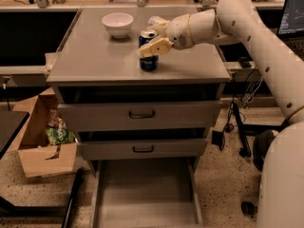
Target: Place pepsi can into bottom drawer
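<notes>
Pepsi can (149, 63) partly hidden behind hand (148, 36); bottom drawer (147, 194) cropped.

1. The arm (247, 27) reaches in from the right of the pepsi can (149, 61), its forearm roughly level.
2. The gripper (146, 36) sits at the can's top, fingers (154, 46) spread (one in front, one behind).

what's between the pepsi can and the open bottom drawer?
In the camera view, the shut top drawer and middle drawer lie between the pepsi can on the cabinet top and the bottom drawer. The gripper is at the can.
</notes>
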`<control>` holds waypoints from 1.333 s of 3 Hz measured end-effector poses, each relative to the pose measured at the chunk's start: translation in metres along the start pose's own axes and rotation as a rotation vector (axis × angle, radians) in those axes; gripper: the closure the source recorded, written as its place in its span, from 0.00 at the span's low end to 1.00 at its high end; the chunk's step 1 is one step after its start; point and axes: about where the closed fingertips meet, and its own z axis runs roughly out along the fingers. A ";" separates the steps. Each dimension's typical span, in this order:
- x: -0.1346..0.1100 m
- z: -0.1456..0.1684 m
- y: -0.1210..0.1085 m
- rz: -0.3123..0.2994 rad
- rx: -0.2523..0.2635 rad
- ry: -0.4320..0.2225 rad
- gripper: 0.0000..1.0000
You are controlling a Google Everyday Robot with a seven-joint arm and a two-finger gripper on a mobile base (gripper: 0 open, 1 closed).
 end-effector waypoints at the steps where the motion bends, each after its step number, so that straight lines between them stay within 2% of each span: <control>1: 0.003 0.003 0.002 0.010 -0.007 -0.014 0.49; 2: -0.030 -0.016 0.020 -0.046 -0.001 -0.102 0.80; 3: -0.070 -0.041 0.044 -0.116 -0.012 -0.209 1.00; 4: -0.070 -0.041 0.044 -0.116 -0.012 -0.209 1.00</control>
